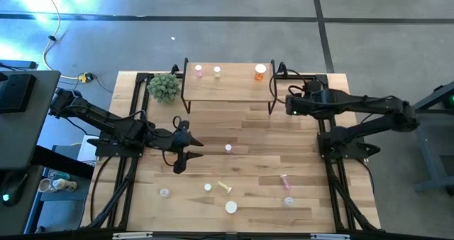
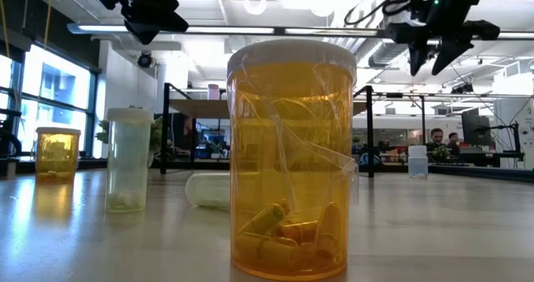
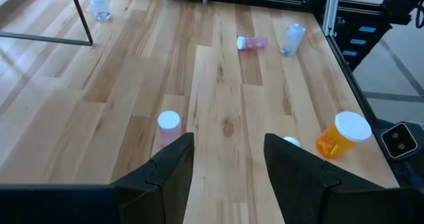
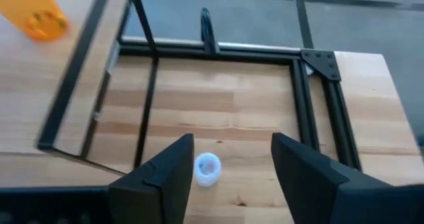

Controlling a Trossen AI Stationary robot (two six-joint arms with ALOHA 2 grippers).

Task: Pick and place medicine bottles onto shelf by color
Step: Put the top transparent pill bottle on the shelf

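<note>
The light-wood shelf (image 1: 230,87) stands at the table's far middle. A pink (image 1: 198,71), a yellow (image 1: 217,72) and an orange bottle (image 1: 260,72) stand on it. My left gripper (image 1: 188,153) (image 3: 228,164) is open and empty. It is left of centre, just short of an upright pink bottle (image 3: 169,124) (image 1: 228,148). My right gripper (image 1: 287,105) (image 4: 232,171) is open and empty, raised by the shelf's right legs above a small clear bottle (image 4: 207,168). Other bottles are scattered on the near half of the table.
On the near table stand an orange bottle (image 1: 231,206) (image 3: 341,134), a clear one (image 1: 289,201) and two small ones (image 1: 164,193) (image 1: 208,187). A pink bottle (image 1: 284,180) and a yellow one (image 1: 225,187) lie there. A green plant (image 1: 164,87) sits left of the shelf.
</note>
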